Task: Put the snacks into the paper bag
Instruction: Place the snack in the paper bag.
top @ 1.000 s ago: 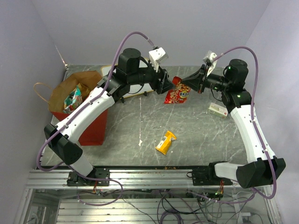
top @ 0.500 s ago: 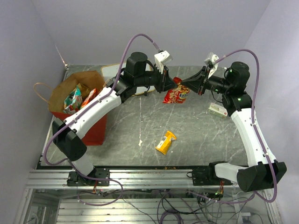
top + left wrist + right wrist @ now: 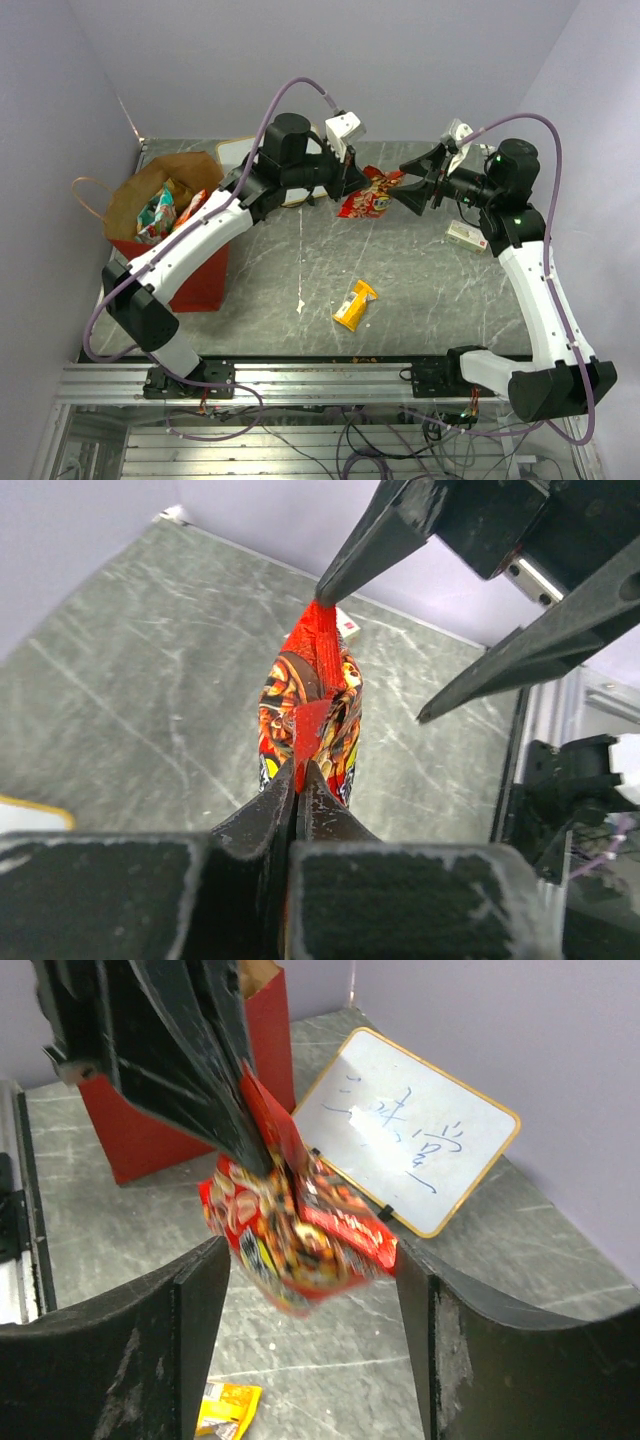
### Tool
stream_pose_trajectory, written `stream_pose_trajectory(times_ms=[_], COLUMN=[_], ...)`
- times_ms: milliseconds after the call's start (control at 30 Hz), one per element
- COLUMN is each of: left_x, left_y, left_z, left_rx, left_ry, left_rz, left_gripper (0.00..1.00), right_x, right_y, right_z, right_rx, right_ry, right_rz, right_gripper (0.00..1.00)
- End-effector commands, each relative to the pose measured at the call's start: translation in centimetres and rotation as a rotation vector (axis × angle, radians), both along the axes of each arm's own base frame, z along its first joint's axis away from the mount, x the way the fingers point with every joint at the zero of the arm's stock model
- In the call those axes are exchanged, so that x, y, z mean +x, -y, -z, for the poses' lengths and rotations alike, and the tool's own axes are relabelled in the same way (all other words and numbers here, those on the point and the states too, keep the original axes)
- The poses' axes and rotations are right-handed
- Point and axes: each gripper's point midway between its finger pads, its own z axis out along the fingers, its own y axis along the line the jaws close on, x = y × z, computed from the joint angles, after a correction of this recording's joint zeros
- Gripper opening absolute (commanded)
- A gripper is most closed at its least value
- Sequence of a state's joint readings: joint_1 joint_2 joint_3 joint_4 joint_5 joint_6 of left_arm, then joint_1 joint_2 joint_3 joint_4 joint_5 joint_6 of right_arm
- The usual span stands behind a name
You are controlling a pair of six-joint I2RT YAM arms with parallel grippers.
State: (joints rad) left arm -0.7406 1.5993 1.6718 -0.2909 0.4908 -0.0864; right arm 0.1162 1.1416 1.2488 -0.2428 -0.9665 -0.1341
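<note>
Mid-handover, well right of tall red kraft-lined paper bag, already part filled. Pinched shut in left claw by its top seam: red crinkly snack packet, hanging above grey tabletop. Spread wide around it: right claw. Lying right of bag: small yellow-orange packet. Next: carry over bag mouth, release. Versus a second ago: grip swapped right to left.

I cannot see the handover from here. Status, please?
Left gripper shut on red pack. Right gripper open, astride it, not gripping. Bag stands far left, open. Yellow pack on table, not in the way.
</note>
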Motion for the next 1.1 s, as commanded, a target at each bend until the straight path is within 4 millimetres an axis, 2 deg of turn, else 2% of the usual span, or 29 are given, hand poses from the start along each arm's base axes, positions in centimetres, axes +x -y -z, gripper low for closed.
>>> stream_pose_trajectory(times_ms=[0,133,267,500,700,767,867,933,1067], left_x=[-0.2,0.3,1.2,2.2,2.4,2.4,2.5,2.6,2.1], left_y=[-3.4,-6.6,-10.7,-18.8,-25.7,-27.7,-30.6,-32.3,-34.7], left_z=[-3.0,-4.1,-6.3,-10.7,-12.9,-13.2,-12.7,-11.6,-7.9], left_rx=[0.046,0.102,0.116,0.149,0.21,0.245,0.346,0.439,0.628], left_ry=[0.181,0.276,0.34,0.443,0.488,0.498,0.5,0.475,0.358], left_rz=[-0.096,-0.186,-0.296,-0.536,-0.76,-0.832,-0.924,-0.968,-0.987], left_gripper=[0.07,0.07,0.07,0.07,0.07,0.07,0.07,0.07,0.07], right_x=[-0.6,-0.2,1.0,2.7,3.0,2.4,1.9,1.9,1.9], right_y=[1.5,2.4,3.5,5.4,6.8,6.9,6.9,7.1,7.0], right_z=[-1.3,-0.9,1.3,7.5,13.4,15.6,16.2,15.9,16.1], right_rx=[-0.029,-0.069,-0.124,-0.255,-0.326,-0.325,-0.319,-0.326,-0.325], right_ry=[0.061,0.068,0.039,-0.04,-0.117,-0.153,-0.154,-0.149,-0.152], right_rz=[0.056,0.106,0.175,0.259,0.306,0.301,0.294,0.303,0.298], right_gripper=[0.69,0.71,0.71,0.71,0.71,0.7,0.7,0.7,0.7])
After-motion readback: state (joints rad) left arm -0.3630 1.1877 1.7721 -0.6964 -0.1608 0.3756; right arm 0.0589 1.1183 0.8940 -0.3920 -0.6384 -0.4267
